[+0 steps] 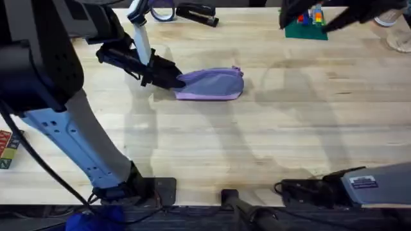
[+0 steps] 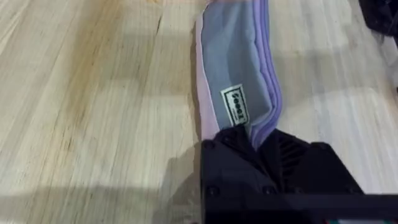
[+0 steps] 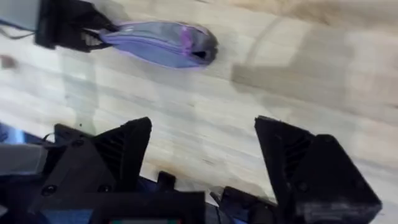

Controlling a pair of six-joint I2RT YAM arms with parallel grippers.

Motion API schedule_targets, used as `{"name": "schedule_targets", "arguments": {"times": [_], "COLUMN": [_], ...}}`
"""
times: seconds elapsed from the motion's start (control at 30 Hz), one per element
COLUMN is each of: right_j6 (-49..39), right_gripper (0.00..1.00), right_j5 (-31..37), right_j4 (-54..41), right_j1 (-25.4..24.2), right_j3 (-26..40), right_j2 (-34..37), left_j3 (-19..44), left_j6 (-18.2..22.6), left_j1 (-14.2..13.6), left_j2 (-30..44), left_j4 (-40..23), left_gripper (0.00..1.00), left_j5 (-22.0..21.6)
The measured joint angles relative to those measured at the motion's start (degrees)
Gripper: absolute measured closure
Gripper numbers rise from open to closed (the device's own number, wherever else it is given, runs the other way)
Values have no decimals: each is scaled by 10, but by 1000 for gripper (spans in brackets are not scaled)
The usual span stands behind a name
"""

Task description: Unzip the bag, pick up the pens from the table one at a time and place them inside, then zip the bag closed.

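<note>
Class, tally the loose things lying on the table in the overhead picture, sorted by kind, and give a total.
Fabric pouch: 1, the bag, its end gripped by the left gripper
Tape ring: 1, purple
Stapler: 1, black
Toy-brick build on a green base: 1
Clear cup: 1
Stack of toy blocks: 1
Total: 6

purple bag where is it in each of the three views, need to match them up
Overhead: the bag lies on the table, upper middle, just left of centre.
Left wrist: it runs from the top edge down to the left gripper, which is shut on its end.
Right wrist: upper left.
Shared landmark: the left gripper at the bag's end.
</note>
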Motion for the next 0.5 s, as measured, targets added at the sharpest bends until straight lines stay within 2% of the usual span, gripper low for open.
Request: {"name": "schedule_targets", "arguments": {"times": [0.1, 0.27, 0.4, 0.43, 0.5], "right_j6": [-28, -35, -36, -37, -38], "right_gripper": [5, 6, 5, 6, 6], "right_j5": [-29, -38, -39, -39, -39], "right_j4": [9, 9, 10, 10, 11], "right_j1": [0, 0, 0, 0, 0], "right_j3": [0, 0, -3, -3, -3], "right_j2": [18, 51, 63, 63, 62], "left_j3": [0, 0, 0, 0, 0], "left_j6": [0, 0, 2, 2, 2], "left_j1": [0, 0, 4, 5, 5], "left_j2": [0, 0, 0, 0, 0], "left_j4": [3, 4, 8, 7, 7], "left_gripper": [958, 945, 514, 425, 309], "left_j5": [0, 0, -14, -17, -23]}}
